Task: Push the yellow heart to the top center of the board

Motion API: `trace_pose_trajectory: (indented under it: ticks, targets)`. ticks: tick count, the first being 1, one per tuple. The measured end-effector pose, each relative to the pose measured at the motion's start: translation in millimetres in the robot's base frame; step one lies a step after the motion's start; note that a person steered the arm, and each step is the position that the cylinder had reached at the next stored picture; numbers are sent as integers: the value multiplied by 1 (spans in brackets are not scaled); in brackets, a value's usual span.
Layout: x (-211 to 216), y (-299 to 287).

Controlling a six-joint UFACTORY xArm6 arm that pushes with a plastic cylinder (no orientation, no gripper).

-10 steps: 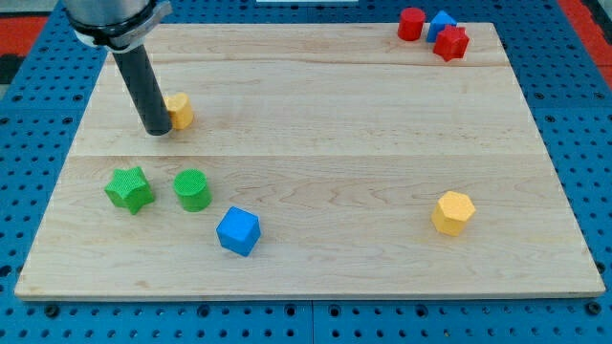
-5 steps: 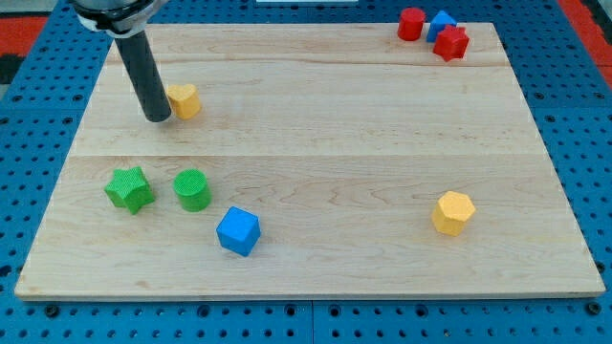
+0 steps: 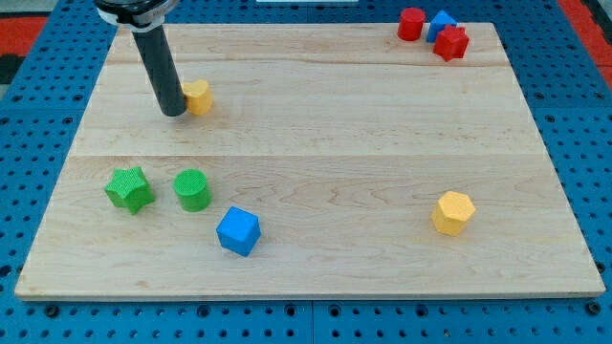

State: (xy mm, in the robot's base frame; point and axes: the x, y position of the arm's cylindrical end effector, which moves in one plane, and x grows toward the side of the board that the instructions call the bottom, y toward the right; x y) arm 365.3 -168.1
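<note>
The yellow heart [image 3: 198,96] lies on the wooden board [image 3: 316,153] in its upper left part. My tip [image 3: 174,113] stands on the board just to the left of the heart, touching its left side. The dark rod rises from the tip toward the view's top left.
A green star [image 3: 128,188] and a green cylinder [image 3: 192,189] sit at the lower left, with a blue cube [image 3: 237,230] below right of them. A yellow hexagon [image 3: 452,212] is at the lower right. A red cylinder [image 3: 411,23], a blue block [image 3: 441,21] and a red block [image 3: 450,42] cluster at the top right.
My tip has moved right and slightly up, pushing the yellow heart the same way. The other blocks have not moved.
</note>
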Motion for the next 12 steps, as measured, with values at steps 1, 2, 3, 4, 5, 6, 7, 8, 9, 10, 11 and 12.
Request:
trace_pose_trajectory:
  ticks: [1, 2, 3, 4, 5, 6, 7, 8, 9, 10, 11, 12]
  targets:
    - [-6, 1]
    - [-15, 0]
    - [-25, 0]
    - [-30, 0]
    - [-30, 0]
    - [-30, 0]
    - [-31, -2]
    - [-31, -6]
    - [-30, -1]
    - [-26, 10]
    - [-24, 17]
    - [-25, 18]
